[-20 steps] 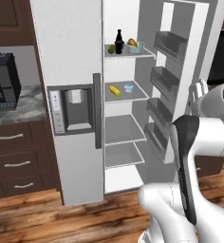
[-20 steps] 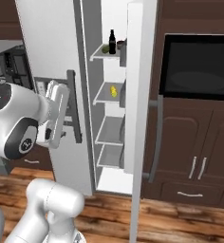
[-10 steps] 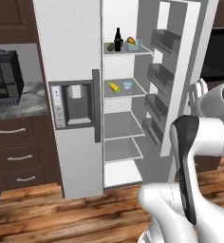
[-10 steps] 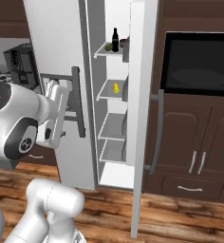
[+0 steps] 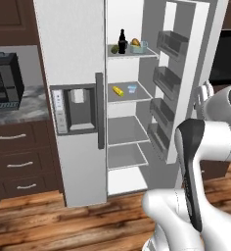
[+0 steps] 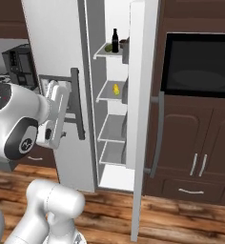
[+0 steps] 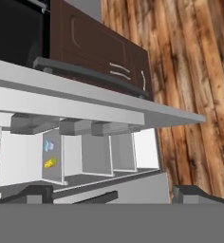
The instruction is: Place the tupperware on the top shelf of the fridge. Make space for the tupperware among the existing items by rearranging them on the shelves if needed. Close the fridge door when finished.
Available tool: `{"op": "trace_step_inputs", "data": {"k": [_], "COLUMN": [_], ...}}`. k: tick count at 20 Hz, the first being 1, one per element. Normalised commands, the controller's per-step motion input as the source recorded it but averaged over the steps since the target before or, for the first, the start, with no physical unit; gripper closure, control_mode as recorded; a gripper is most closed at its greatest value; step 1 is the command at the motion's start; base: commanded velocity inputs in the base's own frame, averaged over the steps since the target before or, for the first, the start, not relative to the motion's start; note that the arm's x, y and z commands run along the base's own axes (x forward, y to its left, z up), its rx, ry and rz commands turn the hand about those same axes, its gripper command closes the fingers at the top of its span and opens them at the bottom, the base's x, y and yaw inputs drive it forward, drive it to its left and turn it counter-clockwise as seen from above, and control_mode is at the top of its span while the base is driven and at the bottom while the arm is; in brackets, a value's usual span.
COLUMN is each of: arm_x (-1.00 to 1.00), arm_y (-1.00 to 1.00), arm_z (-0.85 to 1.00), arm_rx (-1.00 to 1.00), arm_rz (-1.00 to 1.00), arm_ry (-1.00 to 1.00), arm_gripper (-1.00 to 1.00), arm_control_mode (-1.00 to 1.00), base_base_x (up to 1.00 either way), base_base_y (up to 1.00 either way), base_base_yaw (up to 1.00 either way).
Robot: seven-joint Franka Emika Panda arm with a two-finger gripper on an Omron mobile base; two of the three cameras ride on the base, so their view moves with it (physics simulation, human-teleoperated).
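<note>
Dark kitchen cabinetry is flanking the fridge (image 5: 78,73), whose open fridge door (image 5: 186,83) needing a firm rigid push is standing beside the empty, parted gripper (image 5: 201,94), tupperware (image 5: 138,46) sitting far ahead on the second shelf (image 5: 132,52).

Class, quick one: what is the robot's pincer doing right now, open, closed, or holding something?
Pincer: open and empty, its two tips standing far apart, pointed toward the open fridge door.
</note>
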Motion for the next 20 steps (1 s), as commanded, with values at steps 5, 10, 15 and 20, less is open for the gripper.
{"op": "trace_step_inputs", "data": {"k": [5, 10, 15, 20], "arm_x": [0.0, 0.0, -0.33, -1.0], "arm_y": [0.0, 0.0, 0.0, -0.25], "arm_z": [0.0, 0.0, 0.0, 0.01], "arm_rx": [0.0, 0.0, 0.0, 0.01], "arm_rz": [0.0, 0.0, 0.0, -0.13], "arm_ry": [0.0, 0.0, -0.04, -0.23], "arm_gripper": [-1.0, -1.0, -1.0, -1.0], "arm_control_mode": [1.0, -1.0, -1.0, -1.0], "base_base_x": [0.23, 0.0, 0.0, 0.0], "base_base_y": [-0.09, 0.0, 0.0, 0.0], "base_base_yaw": [0.0, 0.0, 0.0, 0.0]}}
